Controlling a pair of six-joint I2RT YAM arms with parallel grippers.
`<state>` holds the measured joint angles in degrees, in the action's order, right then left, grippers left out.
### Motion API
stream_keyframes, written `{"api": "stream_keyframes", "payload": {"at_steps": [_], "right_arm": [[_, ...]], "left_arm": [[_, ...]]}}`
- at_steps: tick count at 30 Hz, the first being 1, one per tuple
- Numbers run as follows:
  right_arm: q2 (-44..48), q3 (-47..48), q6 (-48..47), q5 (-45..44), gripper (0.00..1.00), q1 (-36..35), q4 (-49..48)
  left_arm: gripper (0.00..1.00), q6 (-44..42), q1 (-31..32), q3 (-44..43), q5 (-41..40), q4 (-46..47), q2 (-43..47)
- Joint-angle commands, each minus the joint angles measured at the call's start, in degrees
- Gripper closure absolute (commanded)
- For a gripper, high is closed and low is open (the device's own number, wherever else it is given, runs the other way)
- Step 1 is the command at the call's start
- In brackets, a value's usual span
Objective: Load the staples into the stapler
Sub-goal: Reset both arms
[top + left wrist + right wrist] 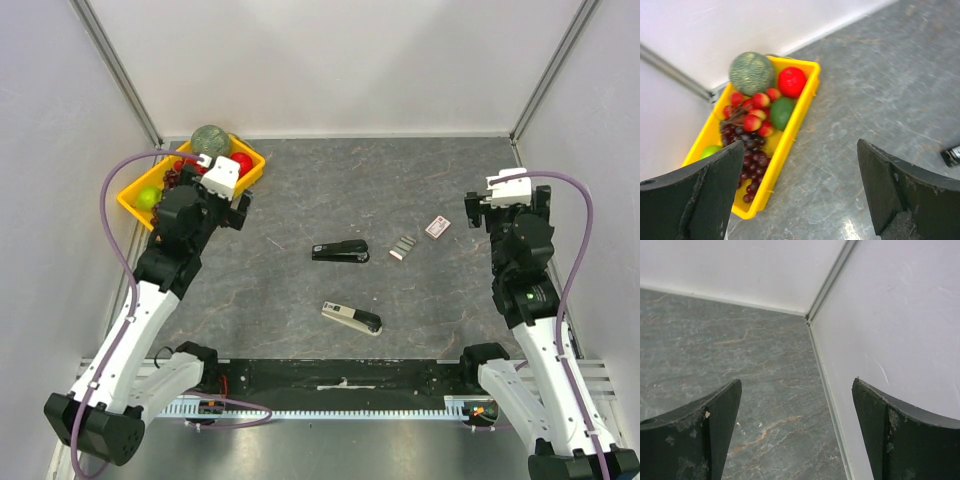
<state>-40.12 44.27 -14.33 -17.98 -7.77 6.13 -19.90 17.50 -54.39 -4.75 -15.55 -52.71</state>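
Right, both arms are up and off the work. The left gripper (799,145) hangs over the upper left of the desk (300,190) with its jaws spread wide and nothing between them. Its wrist camera looks straight at the yellow tray (790,145) in the corner. There's a green melon (752,73) at the far end of the tray, a red fruit (791,81) beside it, and dark grapes (747,160) heaped nearer the camera.

Over on the right, the right gripper (796,381) is wide open too, and empty. It faces the far right corner, with only grey desk and white wall (900,330) between its fingers (715,425).

Now the goods. The staples (403,244) are a small grey block lying flat on the desk, right of centre in the overhead view. A tiny white-and-red box (436,227) sits just up and to the right of them, close but apart. Whether the strips lie loose or in something, I can't make out from here.

The black stapler (340,252) lies on its side in the middle of the desk, just left of the staples. Its tip pokes in at the right edge of the left wrist view. A second, pale stapler (352,317) with a dark end sits below it, angled, nearer the arm bases.

Neither gripper is touching a stapler or the staples. Each is well clear of them, on its own side.
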Motion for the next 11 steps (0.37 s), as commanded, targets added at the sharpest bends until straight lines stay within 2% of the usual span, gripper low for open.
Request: {"api": "stream_keyframes", "payload": {"at_steps": [1, 5, 11], "right_arm": [[2.32, -0.41, 2.99, -7.07, 0.02, 0.12, -4.81], [3.47, -0.24, 3.08, -6.11, 0.02, 0.12, -4.46], [3.38, 1.07, 2.64, -3.21, 0.02, 0.21, -3.23]], "left_arm": [[0.0, 4.17, -1.41, 0.16, -8.52, 7.82, 2.69], [0.01, 4.96, -1.41, -0.19, -5.28, 6.94, 3.93], [0.03, 5.04, -1.41, -1.77, -5.7, 6.5, 5.16]]}}
